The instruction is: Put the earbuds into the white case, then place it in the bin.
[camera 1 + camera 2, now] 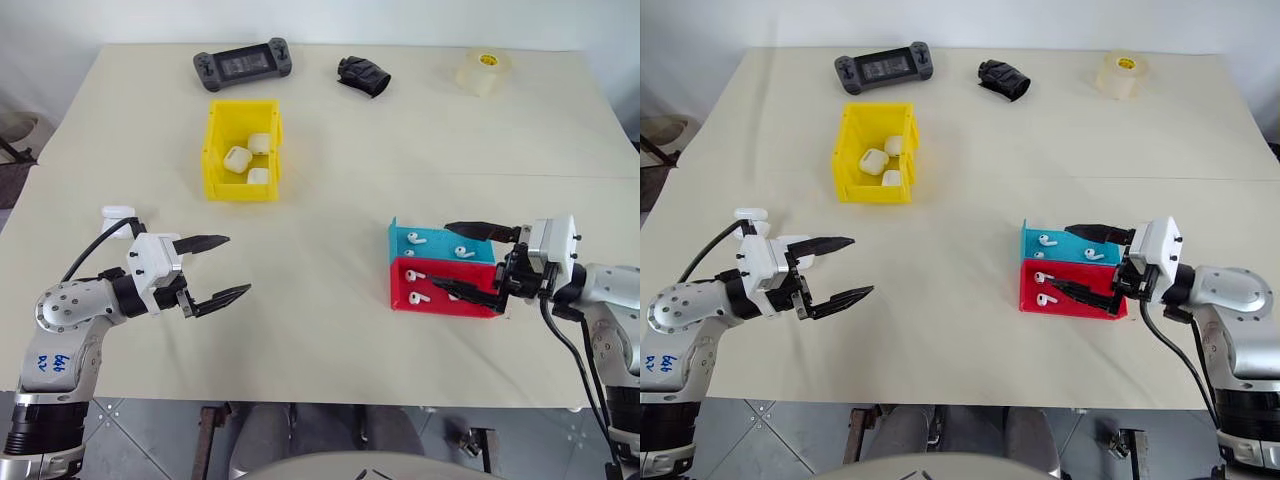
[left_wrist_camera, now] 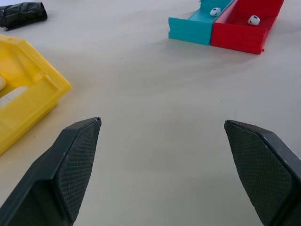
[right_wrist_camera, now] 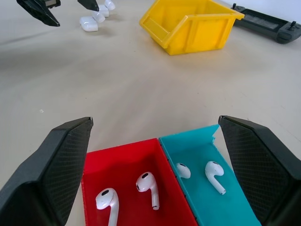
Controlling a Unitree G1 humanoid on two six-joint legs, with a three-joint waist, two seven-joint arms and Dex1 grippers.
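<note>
L gripper (image 1: pixel 218 268) and R gripper (image 1: pixel 473 262): both spread wide, nothing held. Earbuds (image 3: pixel 149 183) lie in red tray (image 3: pixel 123 165) and teal tray (image 3: pixel 195 148), near right; judged v. light, glossy, slippery, best pinched across stem. White case (image 1: pixel 118 214) near left. Bin (image 1: pixel 215 186) farther back.

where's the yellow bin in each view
Left eye: bin upper left of centre, three white cases inside.
Right eye: same spot.
Left wrist: its corner at the left edge.
Right wrist: top centre.
Shared landmark: the red and teal trays.
</note>
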